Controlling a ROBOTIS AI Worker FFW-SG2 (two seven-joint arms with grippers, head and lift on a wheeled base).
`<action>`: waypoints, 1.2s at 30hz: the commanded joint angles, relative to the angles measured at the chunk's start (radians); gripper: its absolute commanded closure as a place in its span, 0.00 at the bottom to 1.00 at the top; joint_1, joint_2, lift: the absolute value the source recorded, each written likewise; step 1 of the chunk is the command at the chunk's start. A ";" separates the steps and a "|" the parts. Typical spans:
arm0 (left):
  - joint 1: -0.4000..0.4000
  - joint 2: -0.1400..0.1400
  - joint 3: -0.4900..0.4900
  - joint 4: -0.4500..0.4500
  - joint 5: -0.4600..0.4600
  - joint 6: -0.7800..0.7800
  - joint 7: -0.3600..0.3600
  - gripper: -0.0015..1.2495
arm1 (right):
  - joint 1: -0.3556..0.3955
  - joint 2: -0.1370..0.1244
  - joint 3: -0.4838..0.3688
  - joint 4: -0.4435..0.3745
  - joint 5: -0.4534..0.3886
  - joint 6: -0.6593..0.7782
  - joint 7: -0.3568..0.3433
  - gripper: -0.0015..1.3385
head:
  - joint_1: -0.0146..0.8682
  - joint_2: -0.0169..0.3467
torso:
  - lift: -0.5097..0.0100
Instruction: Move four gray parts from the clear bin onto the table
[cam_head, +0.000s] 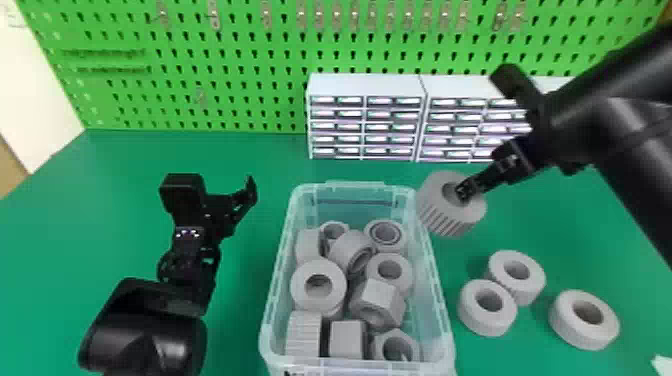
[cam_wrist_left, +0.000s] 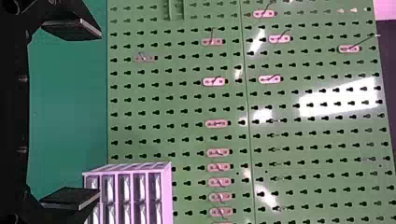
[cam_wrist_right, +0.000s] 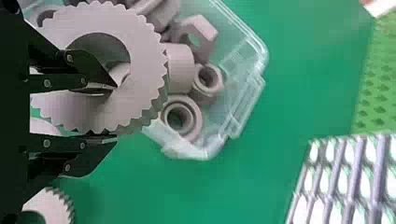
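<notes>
My right gripper (cam_head: 465, 192) is shut on a gray ribbed ring (cam_head: 445, 215), held in the air by the clear bin's (cam_head: 437, 280) right back side. In the right wrist view the gripper (cam_wrist_right: 114, 112) has one finger inside the hole of the gray ribbed ring (cam_wrist_right: 147, 60) and the other against its outer teeth. Several gray parts (cam_head: 318, 285) lie in the bin. Three gray rings (cam_head: 487, 307) rest on the table to the bin's right. Left of the bin waits my left gripper (cam_head: 227, 192), open; in its wrist view the gripper (cam_wrist_left: 95, 116) has nothing between its fingers.
White drawer cabinets (cam_head: 365, 117) stand at the table's back, before a green pegboard (cam_head: 250, 65). A white object (cam_head: 662, 366) shows at the right front corner. Green table surface (cam_head: 240, 150) lies behind the left arm.
</notes>
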 joint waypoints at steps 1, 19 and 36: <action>0.002 0.000 -0.002 0.000 0.002 0.000 0.000 0.08 | 0.023 0.012 -0.106 0.007 0.050 0.001 0.002 0.77 | 0.80 0.24 | 0.88; 0.013 -0.002 -0.006 0.000 0.006 0.000 0.002 0.08 | 0.089 0.013 -0.322 0.025 0.236 0.002 0.027 0.77 | 0.80 0.24 | 0.88; 0.022 -0.003 -0.006 0.000 0.009 0.000 0.003 0.08 | 0.205 -0.014 -0.391 -0.022 0.538 0.025 0.051 0.77 | 0.80 0.24 | 0.88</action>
